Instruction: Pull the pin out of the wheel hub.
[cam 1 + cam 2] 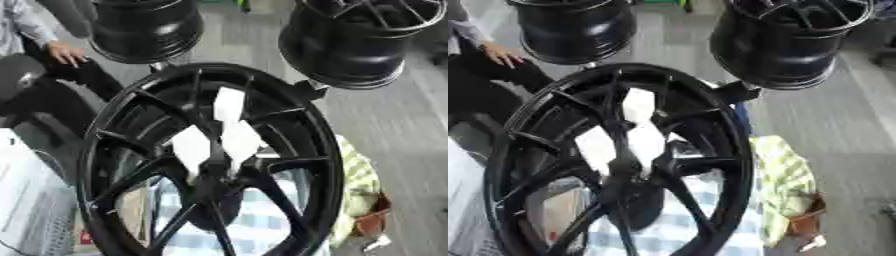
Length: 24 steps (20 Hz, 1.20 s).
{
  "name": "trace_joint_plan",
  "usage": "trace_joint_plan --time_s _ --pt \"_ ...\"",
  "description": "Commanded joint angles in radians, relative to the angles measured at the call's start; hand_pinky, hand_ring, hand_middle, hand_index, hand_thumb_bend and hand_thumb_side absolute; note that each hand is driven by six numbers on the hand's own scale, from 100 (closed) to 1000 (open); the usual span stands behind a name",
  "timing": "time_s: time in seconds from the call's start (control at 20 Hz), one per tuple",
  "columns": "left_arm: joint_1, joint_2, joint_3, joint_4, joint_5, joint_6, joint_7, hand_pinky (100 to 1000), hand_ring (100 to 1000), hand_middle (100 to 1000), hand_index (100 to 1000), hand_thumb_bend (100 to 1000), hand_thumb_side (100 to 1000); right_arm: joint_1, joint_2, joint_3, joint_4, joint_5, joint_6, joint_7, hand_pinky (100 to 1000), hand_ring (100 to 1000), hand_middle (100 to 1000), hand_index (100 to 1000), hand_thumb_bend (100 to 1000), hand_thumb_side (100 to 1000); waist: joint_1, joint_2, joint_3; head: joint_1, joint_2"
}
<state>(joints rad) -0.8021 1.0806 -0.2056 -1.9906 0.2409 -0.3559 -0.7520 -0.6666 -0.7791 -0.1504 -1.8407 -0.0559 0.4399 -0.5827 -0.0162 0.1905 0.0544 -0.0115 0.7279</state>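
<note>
A large black wheel hub (210,165) stands upright close before me and fills the middle of both eye views. Its spokes meet at a dark centre (210,185). Three white tapered pieces show among the spokes just above that centre: one upper (229,105), one left (191,147), one right (241,142). I cannot tell which of them is the pin. Neither of my hands shows in either view.
Two more black wheel rims hang at the top, one left (144,27) and one right (350,40). A blue-white checked cloth (258,225) lies behind the hub, a yellow-green cloth (785,185) to its right. A person's hand (66,52) rests at upper left. Grey floor (402,130) lies on the right.
</note>
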Motion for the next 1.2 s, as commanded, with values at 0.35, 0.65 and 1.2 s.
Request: trace_joint_plan --time_s 0.35,0.65,1.2 --pt "-0.02 0.015 0.015 -0.009 0.007 -0.063 -0.07 796 755 622 784 103 297 -0.014 -0.023 -0.016 -0.014 0.004 -0.004 -0.007 758 672 670 772 100 268 0.003 -0.017 -0.003 -0.001 -0.011" --pt "-0.045 0.002 -0.014 -0.009 0.009 -0.056 -0.089 800 770 643 811 158 364 -0.016 -0.021 -0.015 -0.013 0.011 -0.003 -0.007 756 671 667 772 100 269 0.004 -0.018 -0.004 0.0 -0.011" --pt "-0.163 -0.076 -0.188 -0.009 -0.039 -0.01 -0.154 840 844 726 877 287 515 -0.028 -0.007 -0.005 -0.011 0.013 -0.007 0.0 755 671 667 772 100 273 0.01 -0.025 -0.006 0.009 -0.01"
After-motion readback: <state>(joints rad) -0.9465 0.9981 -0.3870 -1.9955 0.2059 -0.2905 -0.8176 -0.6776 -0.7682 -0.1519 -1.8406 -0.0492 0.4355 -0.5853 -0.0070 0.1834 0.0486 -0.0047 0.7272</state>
